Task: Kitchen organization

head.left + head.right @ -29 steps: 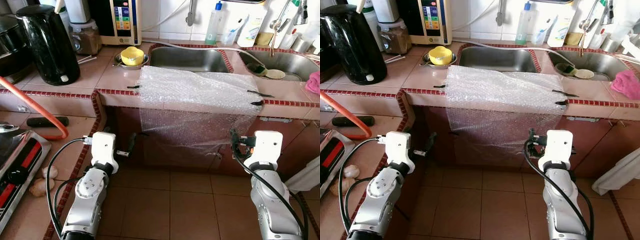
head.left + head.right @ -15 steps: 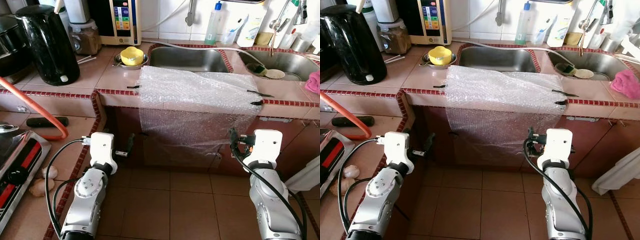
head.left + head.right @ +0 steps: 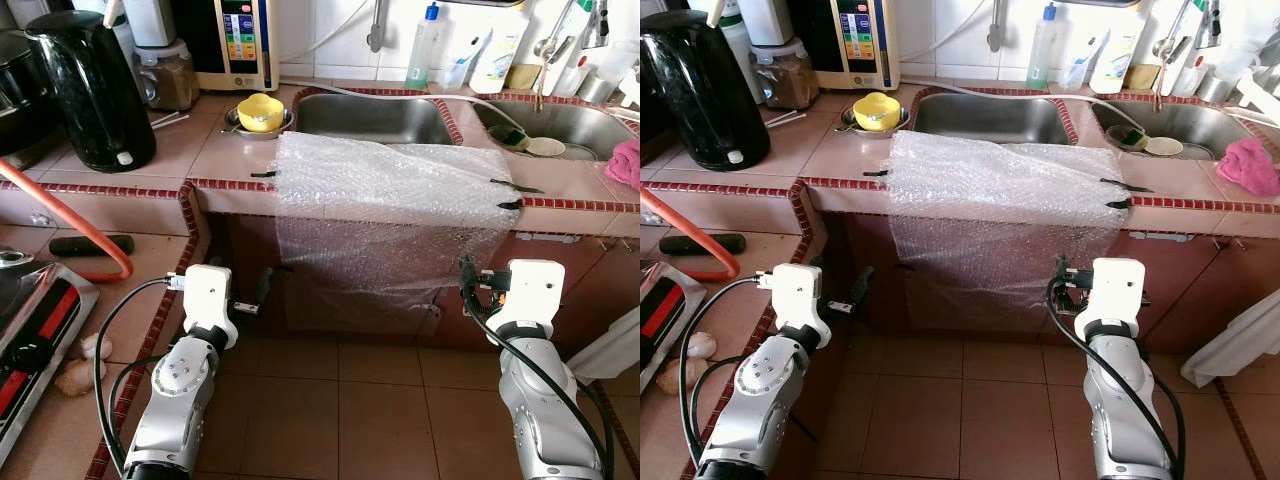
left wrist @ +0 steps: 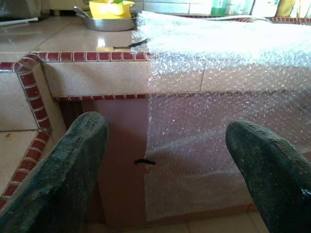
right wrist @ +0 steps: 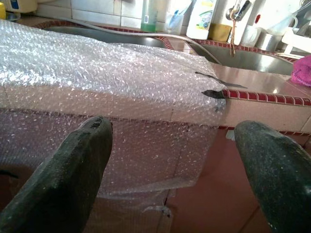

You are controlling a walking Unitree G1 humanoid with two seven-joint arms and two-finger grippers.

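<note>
STEP: approaching bubble wrap, taped at 12 o'clock over tabletop edge, hanging down cabinet front | CLAWS: left claw, right claw both spread, empty, in front of it | NEXT: likely closing on lower hem.

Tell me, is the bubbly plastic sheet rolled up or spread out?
Spread out. The bubble wrap lies flat across the counter and hangs down over the cabinet front, held by black tape strips at its edges.
</note>
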